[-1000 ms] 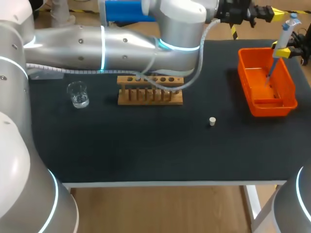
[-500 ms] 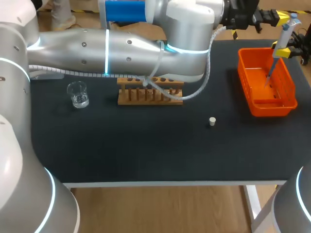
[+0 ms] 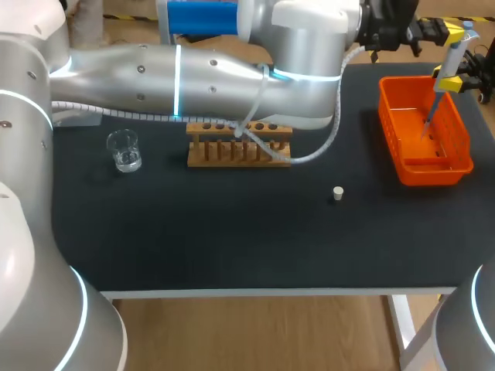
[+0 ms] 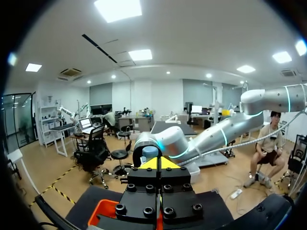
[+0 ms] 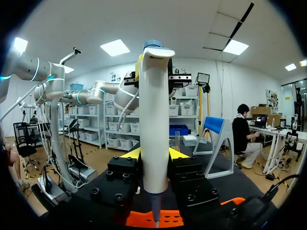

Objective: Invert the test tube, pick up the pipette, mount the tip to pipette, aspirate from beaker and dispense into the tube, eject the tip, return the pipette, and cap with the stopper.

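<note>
Our right hand (image 5: 153,154) has its two yellow-tipped fingers closed on the white barrel of the pipette (image 5: 154,120) from both sides. The blue cap stands above the hand and the narrow end points down below it. Directly beneath the hand sits the orange bin (image 3: 462,143), and the pipette's lower end reaches down into it; we cannot tell whether it touches the bin's floor. Just beside the pipette's top, our left hand (image 4: 158,164) hangs with its yellow tips pressed together and nothing between them. Its arm stretches across the back of the tabletop (image 3: 232,239). Well apart from the right hand, nearer the tabletop's front edge, the small white stopper (image 3: 338,193) stands alone. Farther from the hand is the wooden tube rack (image 3: 240,147), partly under the left arm's cable (image 3: 329,139). Farthest off is the glass beaker (image 3: 124,149), holding a little clear liquid.
</note>
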Robot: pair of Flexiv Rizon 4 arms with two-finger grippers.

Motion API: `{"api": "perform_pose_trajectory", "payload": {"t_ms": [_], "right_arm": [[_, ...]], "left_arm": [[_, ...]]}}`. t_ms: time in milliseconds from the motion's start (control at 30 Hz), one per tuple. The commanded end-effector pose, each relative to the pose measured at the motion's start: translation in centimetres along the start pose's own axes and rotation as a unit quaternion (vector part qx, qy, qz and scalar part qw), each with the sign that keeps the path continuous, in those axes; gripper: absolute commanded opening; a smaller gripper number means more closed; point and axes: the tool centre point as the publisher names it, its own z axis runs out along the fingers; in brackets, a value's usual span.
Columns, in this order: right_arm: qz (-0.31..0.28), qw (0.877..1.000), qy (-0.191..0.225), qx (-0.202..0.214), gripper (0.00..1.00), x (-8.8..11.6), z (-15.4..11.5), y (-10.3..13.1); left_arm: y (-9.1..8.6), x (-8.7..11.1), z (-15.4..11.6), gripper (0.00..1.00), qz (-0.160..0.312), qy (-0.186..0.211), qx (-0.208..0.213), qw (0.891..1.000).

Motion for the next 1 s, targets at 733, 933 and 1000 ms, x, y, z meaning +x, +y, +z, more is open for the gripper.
{"api": "perform_pose_trajectory", "payload": {"t_ms": [733, 933, 1000], "right_arm": [[0.000, 1.000, 0.003, 0.000, 0.00, -0.2, -0.2, 0.0], [0.000, 1.000, 0.003, 0.000, 0.00, -0.2, -0.2, 0.0], [0.000, 1.000, 0.003, 0.000, 0.00, -0.2, -0.2, 0.0]], "left_arm": [[1.1, 0.2, 0.6, 0.00, -0.007, -0.004, 0.012, 1.000], [1.6, 0.1, 0.7, 0.00, -0.010, -0.003, 0.011, 1.000], [1.8, 0.0, 0.7, 0.00, -0.011, -0.002, 0.011, 1.000]]}}
